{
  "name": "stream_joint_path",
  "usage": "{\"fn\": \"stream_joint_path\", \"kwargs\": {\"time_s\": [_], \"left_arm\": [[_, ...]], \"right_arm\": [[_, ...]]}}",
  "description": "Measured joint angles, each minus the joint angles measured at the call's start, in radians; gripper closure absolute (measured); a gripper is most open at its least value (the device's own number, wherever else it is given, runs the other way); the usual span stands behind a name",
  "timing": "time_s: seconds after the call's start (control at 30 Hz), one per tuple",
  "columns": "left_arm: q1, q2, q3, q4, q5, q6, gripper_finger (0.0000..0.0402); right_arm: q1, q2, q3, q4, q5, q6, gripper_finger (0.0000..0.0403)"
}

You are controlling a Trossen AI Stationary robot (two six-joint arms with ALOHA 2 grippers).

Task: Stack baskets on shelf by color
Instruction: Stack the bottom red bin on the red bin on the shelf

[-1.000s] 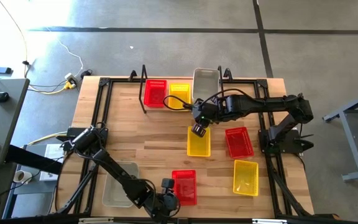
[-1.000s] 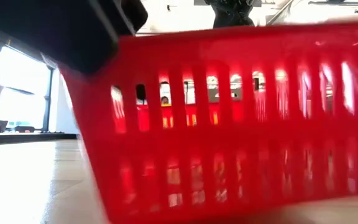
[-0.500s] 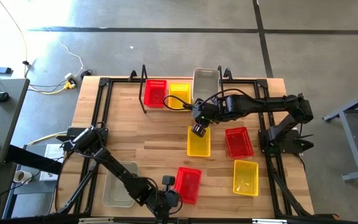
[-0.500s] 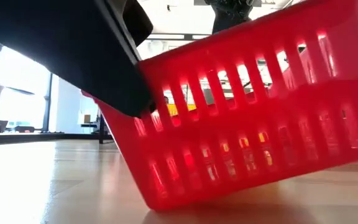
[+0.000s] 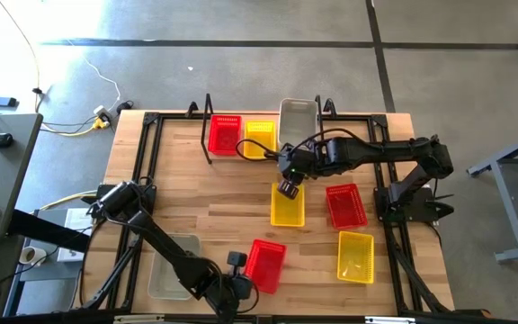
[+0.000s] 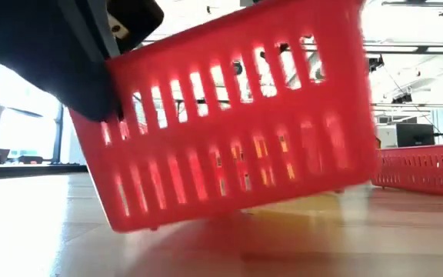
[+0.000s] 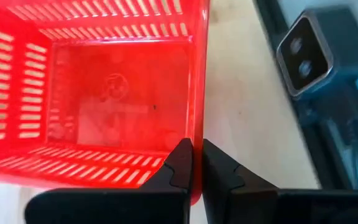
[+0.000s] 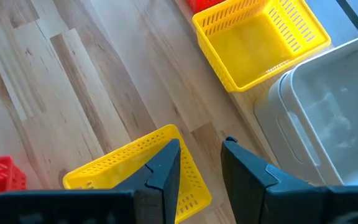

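High view first: the left gripper (image 5: 238, 273) is down at the near edge of the table (image 5: 196, 198), clamped on the rim of a red basket (image 5: 265, 265), and that basket sits skewed, one end swung toward the middle of the table. Left wrist view confirms the grip: both fingers (image 7: 180, 165) pinched tight on the red basket's (image 7: 104, 93) wall, one inside, one outside. From table height the red basket (image 6: 237, 123) is tilted, one end raised, the other end just off or barely on the wood; hard to say which.

Over to the right gripper (image 5: 287, 187): it hangs above the far end of a yellow basket (image 5: 287, 206) lying mid-table. In the right wrist view its fingers (image 8: 166, 165) are parted with a clear gap and hold nothing, the yellow basket's (image 8: 135, 168) rim just beneath them.

On the shelf (image 5: 207, 126) at the far edge: a red basket, a yellow basket and a grey-white basket side by side. Loose on the table: another red basket (image 5: 345, 205) right of the yellow one, another yellow basket (image 5: 355, 256) nearer, and a grey-white basket (image 5: 173, 266) beside the left arm.
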Motion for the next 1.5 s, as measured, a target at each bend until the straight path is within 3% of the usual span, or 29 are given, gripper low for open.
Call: {"fn": "stream_joint_path", "kwargs": {"time_s": [0.4,0.83,1.07,1.5], "left_arm": [[0.006,-0.139,0.001,-0.152,0.020,-0.005,0.0398],[0.030,-0.348,-0.002,-0.500,-0.230,-0.048,0.0398],[0.073,-0.382,-0.015,-0.616,-0.317,-0.036,0.0398],[0.212,-0.492,-0.211,-0.641,-0.237,0.021,0.0398]], "right_arm": [[-0.002,0.000,0.000,0.012,-0.028,-0.081,0.0300],[-0.002,-0.001,0.027,0.036,-0.028,-0.204,0.0300],[-0.005,-0.028,0.028,0.039,0.012,-0.258,0.0300],[-0.011,-0.056,0.028,0.048,0.056,-0.322,0.0300]]}}
